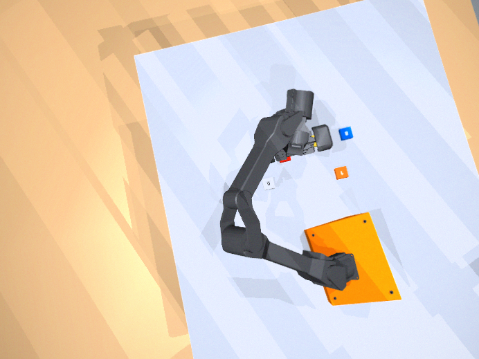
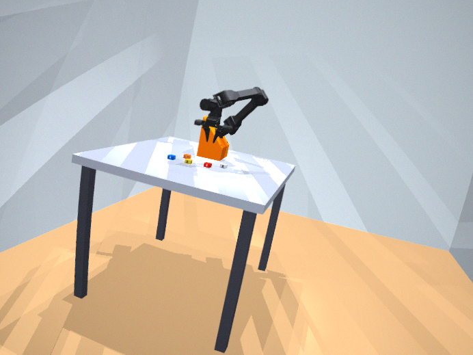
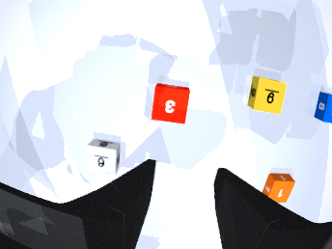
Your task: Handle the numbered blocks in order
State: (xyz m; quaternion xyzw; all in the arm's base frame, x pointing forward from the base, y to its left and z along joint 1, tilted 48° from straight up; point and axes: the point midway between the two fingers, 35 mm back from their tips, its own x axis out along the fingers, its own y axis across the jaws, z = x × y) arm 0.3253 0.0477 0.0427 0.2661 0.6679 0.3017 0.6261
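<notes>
Red 3 sits ahead of our open hand!

And there's our red block point(image 1: 284, 160) point(image 2: 207, 165) point(image 3: 170, 104), on the table, just beyond our raised hand point(image 1: 297, 149) point(image 2: 211, 141) point(image 3: 185, 173), fingers moderately apart, holding nothing! In the wrist view, white point(image 1: 268, 183) point(image 2: 223, 165) point(image 3: 102, 157) lies left of our fingertips; yellow point(image 1: 314, 144) point(image 2: 188, 161) point(image 3: 267, 96), ahead-right; blue point(image 1: 345, 133) point(image 2: 171, 156) point(image 3: 324, 108), farther right; orange point(image 1: 340, 173) point(image 2: 186, 156) point(image 3: 280, 187), beside the right finger.
</notes>
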